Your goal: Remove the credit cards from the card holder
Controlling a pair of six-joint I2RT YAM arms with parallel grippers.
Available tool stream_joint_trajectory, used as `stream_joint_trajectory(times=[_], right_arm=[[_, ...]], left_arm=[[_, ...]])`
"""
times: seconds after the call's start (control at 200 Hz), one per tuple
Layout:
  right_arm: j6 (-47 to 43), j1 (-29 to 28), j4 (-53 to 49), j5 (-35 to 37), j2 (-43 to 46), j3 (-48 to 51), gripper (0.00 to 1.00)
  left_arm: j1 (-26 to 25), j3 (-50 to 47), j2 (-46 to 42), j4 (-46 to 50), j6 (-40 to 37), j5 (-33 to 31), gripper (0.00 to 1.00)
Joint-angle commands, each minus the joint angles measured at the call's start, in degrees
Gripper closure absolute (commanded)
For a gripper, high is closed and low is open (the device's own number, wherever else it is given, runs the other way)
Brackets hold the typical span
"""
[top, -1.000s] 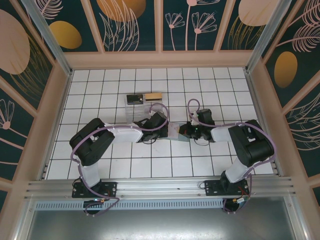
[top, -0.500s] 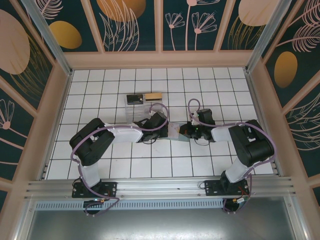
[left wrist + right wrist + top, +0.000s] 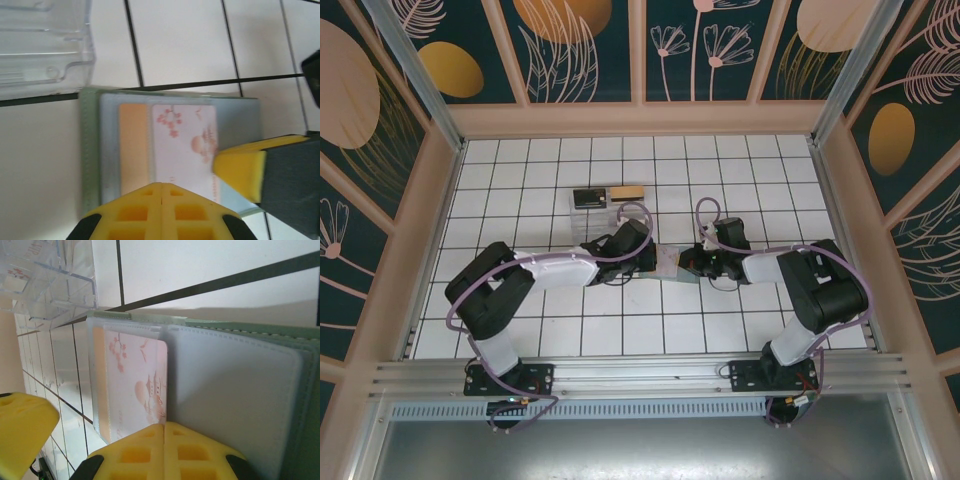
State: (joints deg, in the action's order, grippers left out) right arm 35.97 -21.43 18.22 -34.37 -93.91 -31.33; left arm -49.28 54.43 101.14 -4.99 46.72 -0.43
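Note:
The card holder (image 3: 667, 262) lies open on the tiles, grey-green (image 3: 89, 150) with clear sleeves (image 3: 235, 390). Its left sleeve holds two credit cards: a tan-gold one (image 3: 133, 145) and, overlapping it, a white one with pink blossoms (image 3: 182, 140) (image 3: 137, 380). My left gripper (image 3: 648, 254) is shut, with its tips (image 3: 161, 185) in the air, clear of the white card. My right gripper (image 3: 688, 262) is shut too, its tips (image 3: 164, 426) at the crease beside that card. Nothing shows between either pair of jaws.
A clear plastic box (image 3: 590, 215) (image 3: 45, 45) stands just beyond the holder's left end. A dark rectangle (image 3: 588, 198) and a tan-gold one (image 3: 627, 192) lie at its far side. Walls ring the white tiled floor (image 3: 520, 170).
The left arm's elbow has swung down and to the left, while its gripper stays at the holder's left end. The right arm and the holder have not moved.

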Motion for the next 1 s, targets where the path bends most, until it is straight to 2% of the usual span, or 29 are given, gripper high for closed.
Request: stream_joint_trajectory(times=[0.0, 0.731, 0.996], right_arm=[[-0.37, -0.21, -0.90, 1.03, -0.38, 0.48, 0.98], [-0.30, -0.19, -0.64, 0.88, -0.40, 0.47, 0.98], [-0.20, -0.23, -0.53, 0.80, -0.50, 0.40, 0.98]], left_arm=[[0.07, 0.95, 0.91, -0.47, -0.31, 2.05, 1.00], [0.06, 3.97, 6.62, 2.60, -0.28, 2.23, 1.00], [0.10, 5.40, 8.18, 7.11, -0.37, 0.47, 1.00]])
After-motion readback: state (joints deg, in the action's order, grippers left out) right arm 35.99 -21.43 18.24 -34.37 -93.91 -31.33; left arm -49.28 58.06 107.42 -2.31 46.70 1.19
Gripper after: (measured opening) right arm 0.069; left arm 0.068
